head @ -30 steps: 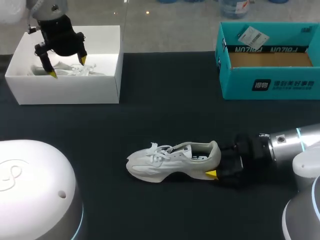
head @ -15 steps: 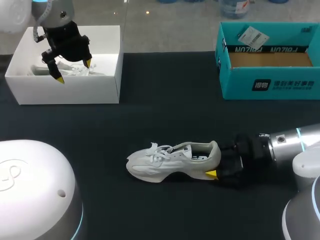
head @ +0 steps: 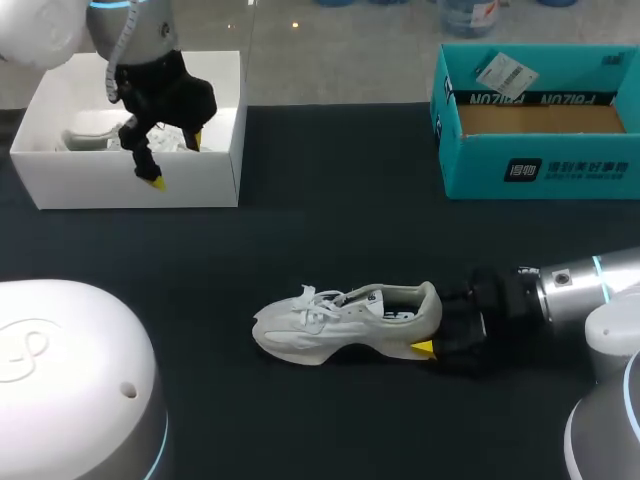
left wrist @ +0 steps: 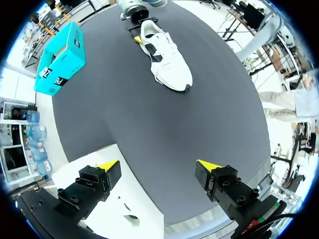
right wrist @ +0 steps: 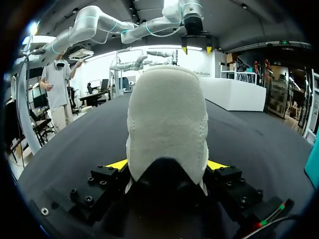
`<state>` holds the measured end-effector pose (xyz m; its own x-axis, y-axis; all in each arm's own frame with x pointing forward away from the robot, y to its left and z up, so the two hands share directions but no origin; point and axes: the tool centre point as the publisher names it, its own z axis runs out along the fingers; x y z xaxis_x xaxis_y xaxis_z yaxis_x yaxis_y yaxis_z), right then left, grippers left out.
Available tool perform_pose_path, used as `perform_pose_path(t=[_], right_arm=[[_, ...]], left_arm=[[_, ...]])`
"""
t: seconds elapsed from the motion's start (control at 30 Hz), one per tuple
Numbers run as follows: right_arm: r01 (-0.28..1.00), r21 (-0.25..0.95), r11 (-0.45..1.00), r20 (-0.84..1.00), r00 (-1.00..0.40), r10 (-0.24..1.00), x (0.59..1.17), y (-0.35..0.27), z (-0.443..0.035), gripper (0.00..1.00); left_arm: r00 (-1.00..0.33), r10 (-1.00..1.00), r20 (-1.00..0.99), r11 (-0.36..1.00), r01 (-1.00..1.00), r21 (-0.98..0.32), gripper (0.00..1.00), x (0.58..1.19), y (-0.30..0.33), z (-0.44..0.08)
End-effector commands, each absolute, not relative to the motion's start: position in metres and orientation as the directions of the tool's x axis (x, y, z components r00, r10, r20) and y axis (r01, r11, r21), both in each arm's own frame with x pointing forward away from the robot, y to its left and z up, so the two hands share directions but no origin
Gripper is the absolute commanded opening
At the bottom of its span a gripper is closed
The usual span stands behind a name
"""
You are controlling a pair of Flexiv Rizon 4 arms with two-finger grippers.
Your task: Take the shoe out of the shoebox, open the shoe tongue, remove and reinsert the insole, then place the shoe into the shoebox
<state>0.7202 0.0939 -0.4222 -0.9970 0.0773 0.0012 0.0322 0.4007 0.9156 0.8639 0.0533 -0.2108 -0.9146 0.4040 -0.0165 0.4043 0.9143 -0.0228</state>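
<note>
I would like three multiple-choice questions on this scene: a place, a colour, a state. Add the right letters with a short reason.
1. The shoe at the right jaws lies: A) in the teal box; B) on the black table; C) in the white box.
2. The shoebox at the far right is: A) teal; B) red; C) yellow.
3. The left jaws are: A) shut on a shoe; B) shut on a lid; C) open and empty.
1 B: its sole rests on the table. 2 A: its walls are teal. 3 C: the yellow tips stand apart, nothing between them.
</note>
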Motion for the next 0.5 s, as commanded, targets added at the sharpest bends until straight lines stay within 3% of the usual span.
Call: perform_pose_path(t=[0.03, 0.27, 0.5], right_arm=[[0.033, 0.915, 0.403, 0.001, -0.997, 0.079, 0.72, 0.094, -0.421, 0.0], [0.033, 0.915, 0.403, 0.001, -0.997, 0.079, 0.72, 0.094, -0.421, 0.0], [0.033, 0.915, 0.403, 0.001, -0.997, 0.079, 0.72, 0.094, -0.421, 0.0]], left_arm=[[-0.905, -0.4, 0.146, 0.915, -0.403, 0.011, 1.0, 0.867, 0.038, -0.222], [-0.768, -0.608, 0.2, 0.777, -0.628, -0.051, 1.0, 0.853, 0.024, -0.227], [-0.768, -0.608, 0.2, 0.777, -0.628, -0.051, 1.0, 0.853, 0.024, -0.227]])
